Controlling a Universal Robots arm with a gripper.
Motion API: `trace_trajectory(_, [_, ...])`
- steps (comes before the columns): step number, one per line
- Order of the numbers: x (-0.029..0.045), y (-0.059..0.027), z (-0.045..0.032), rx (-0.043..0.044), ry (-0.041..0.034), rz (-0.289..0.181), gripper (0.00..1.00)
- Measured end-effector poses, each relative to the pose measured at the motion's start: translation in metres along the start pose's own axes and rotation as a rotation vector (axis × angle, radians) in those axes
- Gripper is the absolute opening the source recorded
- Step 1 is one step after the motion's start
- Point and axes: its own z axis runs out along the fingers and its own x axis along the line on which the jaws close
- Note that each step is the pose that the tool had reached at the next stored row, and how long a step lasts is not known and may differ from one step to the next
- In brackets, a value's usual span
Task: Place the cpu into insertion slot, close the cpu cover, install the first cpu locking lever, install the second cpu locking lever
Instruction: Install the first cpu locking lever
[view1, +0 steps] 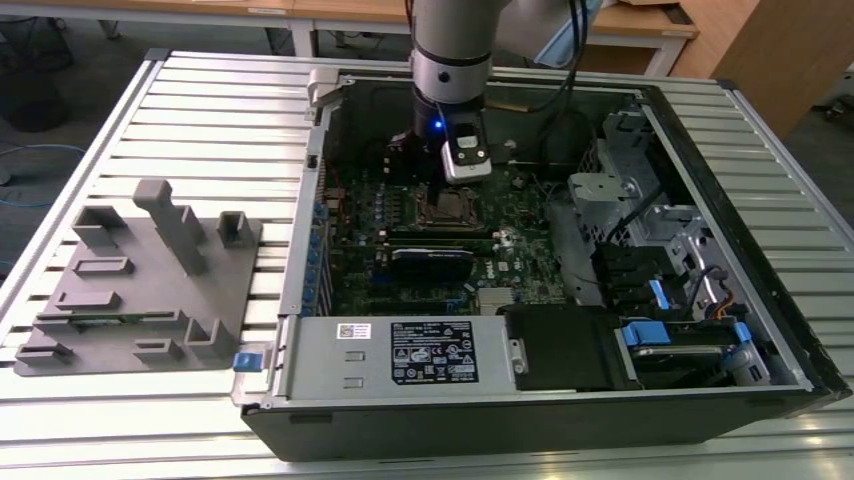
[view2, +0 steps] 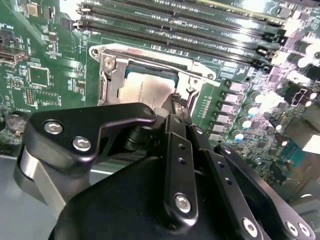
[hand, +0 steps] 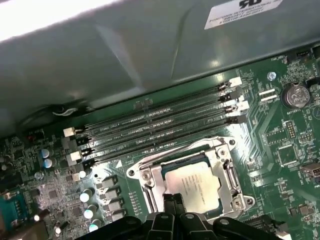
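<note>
The cpu, with its silvery top, lies in the insertion slot on the green motherboard. The cpu cover, a metal frame, lies flat around it in both wrist views. My gripper hangs over the socket's edge, its two black fingers pressed together just above the cover's rim. It is shut, and nothing shows between the fingers. The arm's own body hides the near part of the socket in the second wrist view.
Several long black memory slots run beside the socket. A black card sits lower on the board. The case walls, a power supply and drive bays ring the board. A grey fixture stands on the slatted table at the exterior view's left.
</note>
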Motion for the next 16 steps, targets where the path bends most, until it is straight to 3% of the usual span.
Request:
trace_trajectory(3, [0.0001, 0.0, 0.0002, -0.0009, -0.0038, 0.0, 0.11])
trace_trajectory(5, [0.0001, 0.0, 0.0008, -0.006, -0.0198, -0.005, 0.11])
trace_trajectory(8, [0.0, 0.0, 0.0015, -0.0176, -0.0536, -0.014, 0.11])
trace_trajectory(9, [-0.0008, 0.0003, 0.0016, -0.0194, -0.0588, -0.018, 0.11])
trace_trajectory(14, [-0.0106, 0.0035, 0.002, -0.0201, -0.0586, -0.036, 0.11])
trace_trajectory(16, [-0.013, 0.0042, 0.002, -0.0188, -0.0544, -0.041, 0.11])
